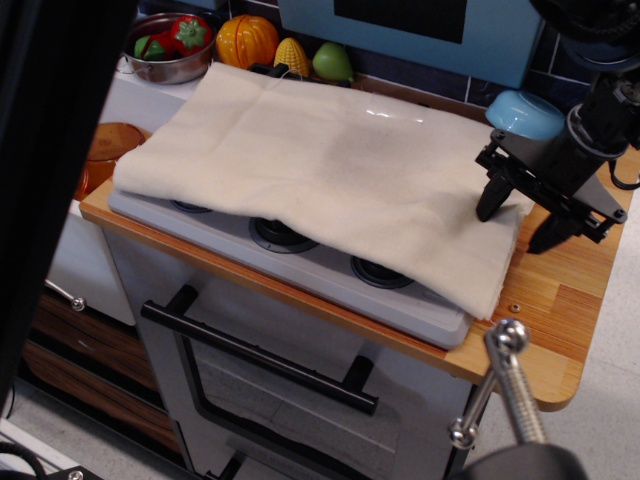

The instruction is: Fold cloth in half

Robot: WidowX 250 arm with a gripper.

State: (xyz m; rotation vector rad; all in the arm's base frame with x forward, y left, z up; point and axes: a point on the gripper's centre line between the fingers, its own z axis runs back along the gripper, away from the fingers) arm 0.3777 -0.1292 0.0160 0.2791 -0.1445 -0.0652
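Observation:
The cream cloth (320, 170) lies spread over the grey stovetop (300, 260), its right edge hanging toward the wooden counter. My black gripper (520, 226) is at the cloth's right edge, open. Its left finger (488, 200) rests on or just above the cloth near the far right corner; its right finger (555, 230) is over the bare wood beside the cloth. Nothing is between the fingers that I can see as held.
A blue bowl (528, 112) sits behind the gripper. A metal bowl with toy vegetables (170, 45), an orange pumpkin (246, 40), corn and a green fruit line the back. Orange bowls (100, 150) lie in the sink at left. A dark blurred object (50, 150) covers the left side.

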